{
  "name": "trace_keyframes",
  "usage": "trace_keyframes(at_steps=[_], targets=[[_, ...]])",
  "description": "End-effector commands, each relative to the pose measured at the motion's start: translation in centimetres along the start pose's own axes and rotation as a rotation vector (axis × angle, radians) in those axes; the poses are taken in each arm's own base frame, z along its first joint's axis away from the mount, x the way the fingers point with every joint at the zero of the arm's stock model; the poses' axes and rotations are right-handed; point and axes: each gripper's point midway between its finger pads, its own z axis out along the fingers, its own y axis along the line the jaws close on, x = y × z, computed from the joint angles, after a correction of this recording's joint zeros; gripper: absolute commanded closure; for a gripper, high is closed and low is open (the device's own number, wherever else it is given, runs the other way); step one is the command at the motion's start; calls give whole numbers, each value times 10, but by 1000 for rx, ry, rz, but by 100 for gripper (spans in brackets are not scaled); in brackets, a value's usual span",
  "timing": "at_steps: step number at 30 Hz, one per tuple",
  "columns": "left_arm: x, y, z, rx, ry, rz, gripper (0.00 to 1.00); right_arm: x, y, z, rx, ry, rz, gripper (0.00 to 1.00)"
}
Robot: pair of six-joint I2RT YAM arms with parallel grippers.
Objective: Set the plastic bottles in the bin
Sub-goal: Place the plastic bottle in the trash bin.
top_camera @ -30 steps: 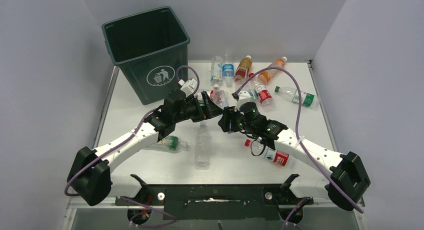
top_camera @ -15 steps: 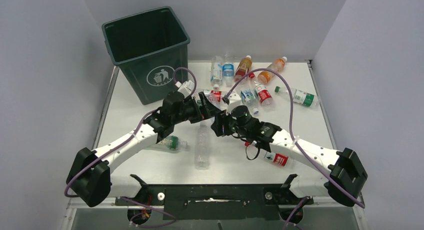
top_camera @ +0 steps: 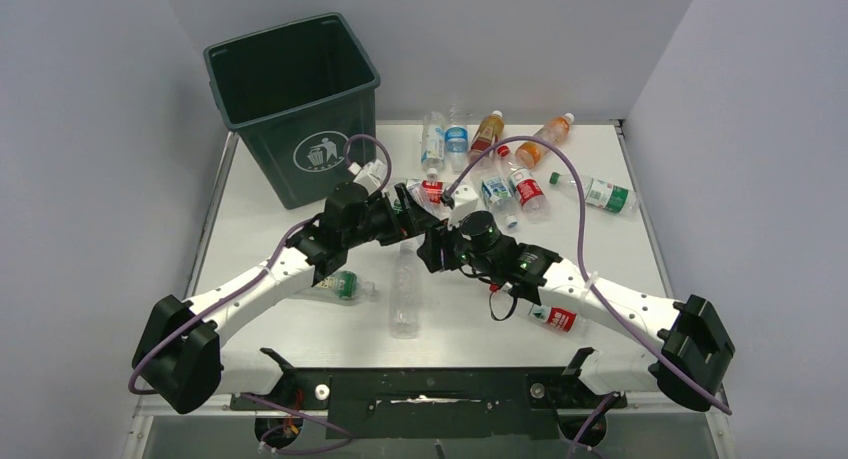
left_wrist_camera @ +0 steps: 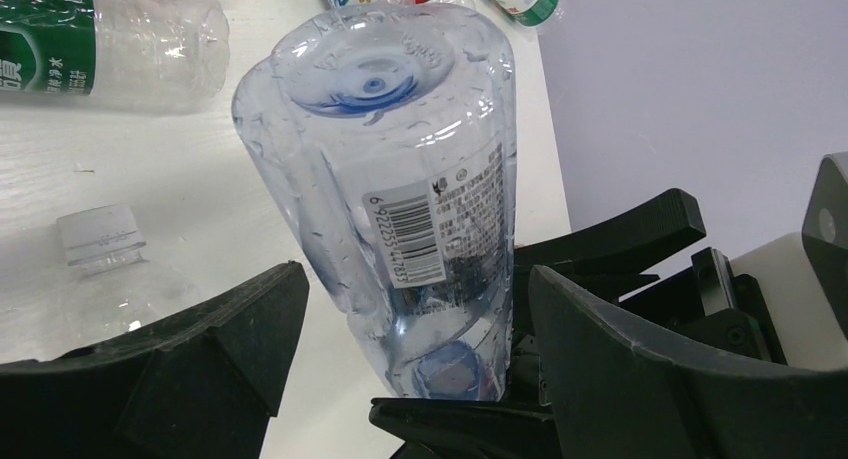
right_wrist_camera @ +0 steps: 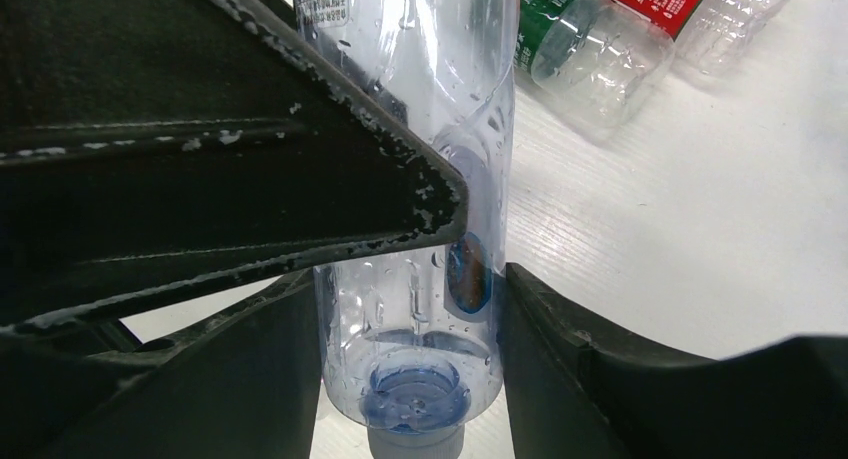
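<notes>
A clear plastic bottle (right_wrist_camera: 420, 319) with a blue-tinted base and a barcode label (left_wrist_camera: 400, 179) hangs above the table centre between both grippers. My right gripper (right_wrist_camera: 410, 279) is shut on its lower body, both fingers pressing it. My left gripper (left_wrist_camera: 415, 279) straddles the same bottle with jaws open: a gap shows at the left finger, and the right finger is close to the bottle. In the top view the two grippers meet at the left gripper (top_camera: 410, 207) and right gripper (top_camera: 437, 247). The dark green bin (top_camera: 295, 89) stands at the back left.
More bottles lie on the table: several at the back (top_camera: 456, 139), two orange ones (top_camera: 487, 134), a green-labelled one (top_camera: 600, 192), a clear one in front (top_camera: 405, 294), one under the left arm (top_camera: 340, 285) and a red-labelled one under the right arm (top_camera: 552, 317).
The right arm has carried its bottle leftward into the left gripper's jaws. The left jaws have narrowed a little around the bottle.
</notes>
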Motion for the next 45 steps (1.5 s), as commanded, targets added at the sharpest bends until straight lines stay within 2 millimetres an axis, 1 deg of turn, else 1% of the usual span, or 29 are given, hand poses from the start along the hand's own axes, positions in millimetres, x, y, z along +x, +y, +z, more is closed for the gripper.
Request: trace_keyframes(at_steps=[1,8,11,13,17,24,30,41,43,45], targets=[[-17,-14,-4,39,-55,31,21,-39,17,-1,-35,-119,-11,50],[-17,-11,-1,26,-44,33,40,-37,19,0,-42,-117,-22,50],[-18,-11,-1,23,-44,34,48,-35,19,1,-39,-114,-23,47],[-18,-11,0,24,-43,36,51,-35,18,1,-36,-115,-23,46],[-19,-10,0,17,-45,39,56,-34,17,1,-32,-115,-21,39],[-22,-3,-1,-19,-56,51,57,-31,14,-1,-25,-116,-15,27],[-30,0,-4,-42,-72,66,58,-30,11,-5,-18,-123,-15,21],[-58,5,-16,-75,-115,87,58,-34,7,-15,-4,-144,-16,15],[-63,5,-18,-79,-124,89,58,-34,6,-17,-3,-148,-15,13],[-68,6,-20,-84,-130,92,58,-34,5,-18,0,-150,-15,9]])
